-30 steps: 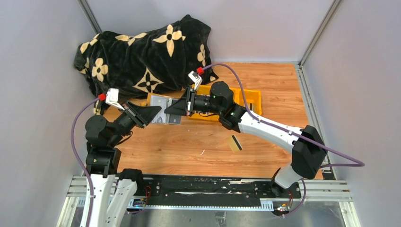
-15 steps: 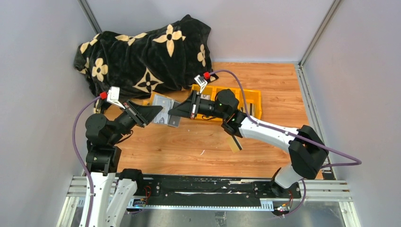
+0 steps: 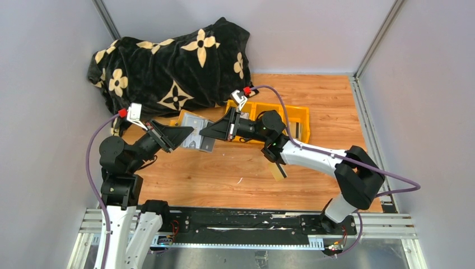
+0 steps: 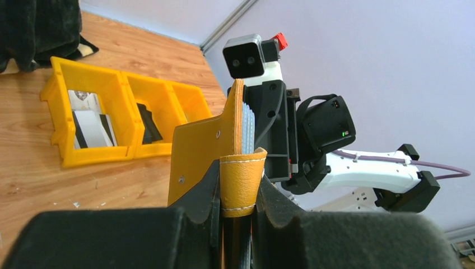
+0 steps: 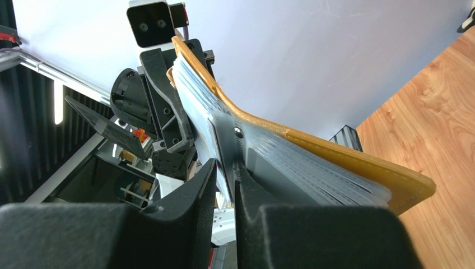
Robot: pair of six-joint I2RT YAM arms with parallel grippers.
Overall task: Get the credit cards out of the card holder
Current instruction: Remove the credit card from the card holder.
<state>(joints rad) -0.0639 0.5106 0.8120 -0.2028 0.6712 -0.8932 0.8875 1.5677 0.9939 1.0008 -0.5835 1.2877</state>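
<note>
The mustard-tan card holder [image 3: 194, 123] hangs open in the air between my two grippers, its grey pockets facing up. My left gripper [image 3: 184, 136] is shut on its tan strap [image 4: 242, 180]. In the left wrist view the holder's outer flap [image 4: 201, 148] stands upright. My right gripper [image 3: 207, 133] is shut on a thin pale card edge [image 5: 221, 147] at the grey pockets of the holder [image 5: 336, 162]. One tan-gold credit card [image 3: 278, 171] with a black stripe lies on the table, partly under my right arm. Pale cards with dark stripes [image 4: 89, 126] lie in the yellow bin.
A yellow three-compartment bin [image 3: 297, 119] stands behind my right arm; a black folded item [image 4: 148, 120] sits in its middle compartment. A black blanket with cream flowers [image 3: 168, 61] fills the back left. Grey walls close in both sides.
My right gripper has turned a little at the holder's pockets, but has hardly moved from its place. My left gripper has held the holder almost still.
</note>
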